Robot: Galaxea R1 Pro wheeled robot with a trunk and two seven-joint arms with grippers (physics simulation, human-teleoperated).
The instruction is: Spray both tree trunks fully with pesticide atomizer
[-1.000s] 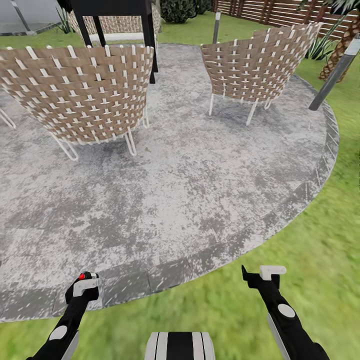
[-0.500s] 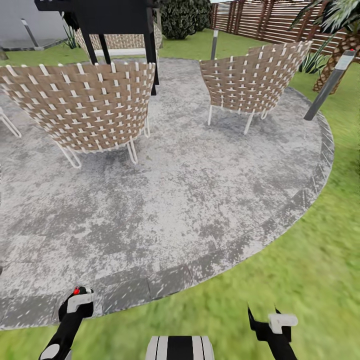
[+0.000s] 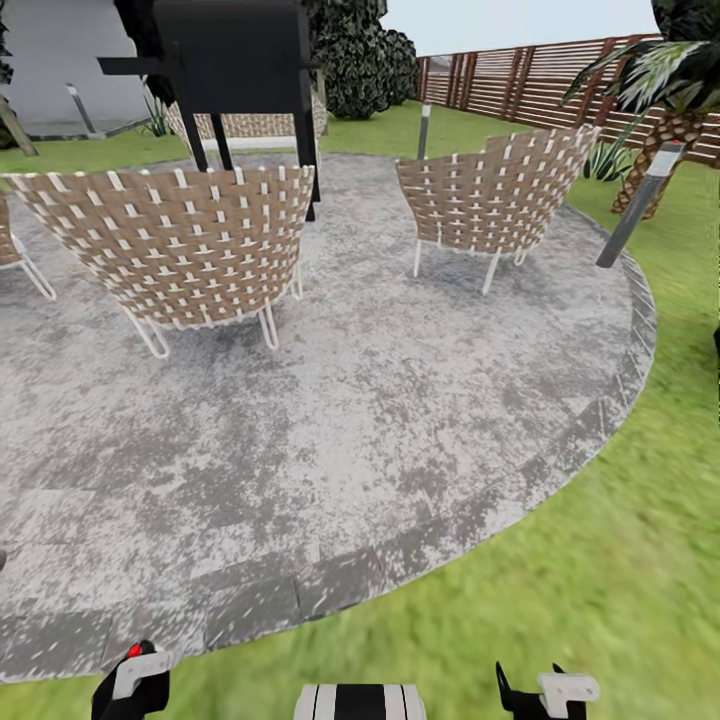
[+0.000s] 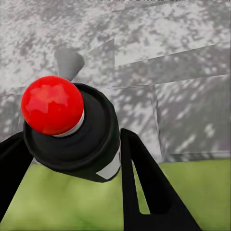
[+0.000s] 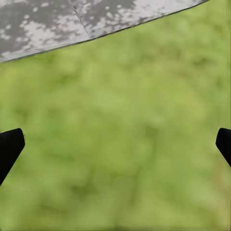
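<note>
The round paved floor of grey mottled stone is being bordered by a kerb of darker slabs, with green lawn lying outside it. Two woven chairs are being carried by the floor: a wide one toward its far left and a smaller one toward its far right edge. A black barbecue grill is standing behind them. A grey bollard lamp is leaning at the right kerb, with a short palm and a reddish-brown slat fence beyond it, and dark bushes near the far edge.

The pesticide atomizer is being held in the left gripper: its dark body with red tip is being clamped between the two black fingers, over the kerb edge where stone meets lawn. In the head view the left gripper is being cut off by the lower frame edge, the red tip just showing.

The right gripper is being kept wide open and empty above blurred grass, only its fingertips being visible.
</note>
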